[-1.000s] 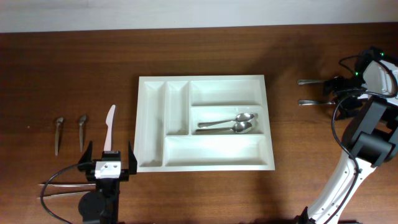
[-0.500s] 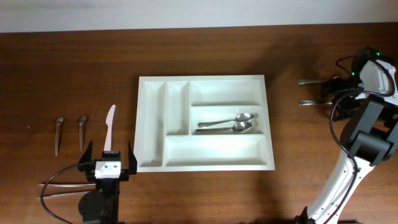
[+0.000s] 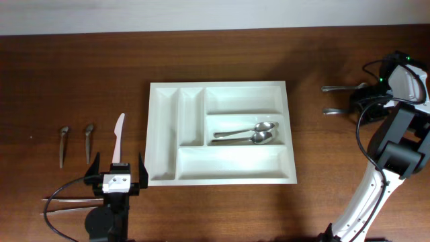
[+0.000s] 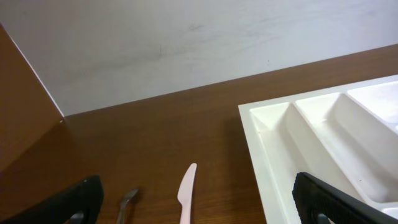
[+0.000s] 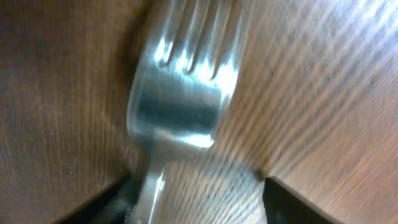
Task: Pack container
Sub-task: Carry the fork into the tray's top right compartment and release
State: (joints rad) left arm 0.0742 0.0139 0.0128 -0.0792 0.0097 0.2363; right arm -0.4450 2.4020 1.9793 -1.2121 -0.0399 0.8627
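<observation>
The white five-compartment container (image 3: 222,176) lies mid-table, and its left corner shows in the left wrist view (image 4: 261,134). Two metal spoons (image 3: 245,134) lie in its middle right compartment. My left gripper (image 3: 119,176) is open and empty, just short of a white plastic knife (image 3: 119,138) that also shows between its fingers (image 4: 185,194). My right gripper (image 3: 361,102) is low over two metal forks (image 3: 334,88), (image 3: 333,111) at the far right. In the right wrist view its open fingers (image 5: 199,202) straddle a fork's neck (image 5: 180,93), which lies close to the left finger.
Two small metal utensils (image 3: 63,144), (image 3: 89,140) lie left of the knife; one shows in the left wrist view (image 4: 126,202). Thin metal utensils lie on the table by the left arm. A pale wall (image 4: 186,43) borders the table's far edge.
My right gripper has shifted slightly down over the nearer fork, covering more of its handle. The left arm, container and spoons have not moved.
</observation>
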